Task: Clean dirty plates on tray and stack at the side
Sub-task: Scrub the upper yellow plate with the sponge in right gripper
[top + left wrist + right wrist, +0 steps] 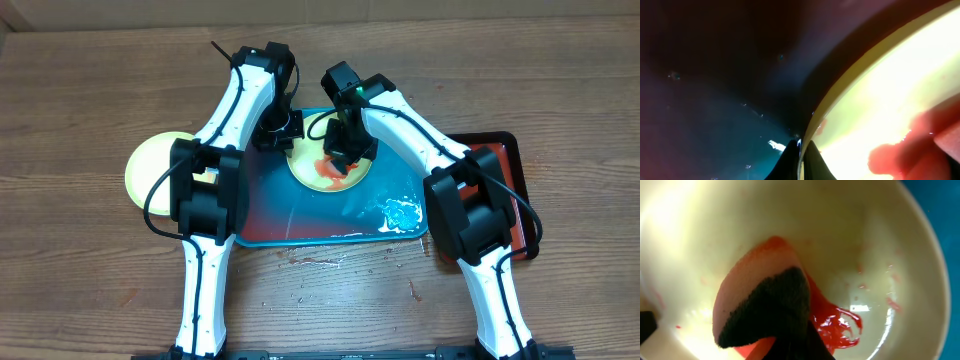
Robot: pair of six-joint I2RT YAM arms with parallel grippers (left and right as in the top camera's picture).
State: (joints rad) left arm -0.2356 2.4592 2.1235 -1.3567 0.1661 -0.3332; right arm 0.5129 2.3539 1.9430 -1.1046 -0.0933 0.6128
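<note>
The right gripper, clamped on a pink-and-dark sponge, bears straight down on the yellow-green-rimmed plate, which lies at the far middle of the teal tray. Red sauce pools just beside the sponge, so the next wipe looks like a short sweep. The left gripper pinches the plate's left rim. A second plate sits on the table left of the tray, the likely stacking spot.

My left arm and right arm reach forward, bending inward over the tray. The left gripper pinches a plate rim; the right gripper points down, clamping a sponge.
</note>
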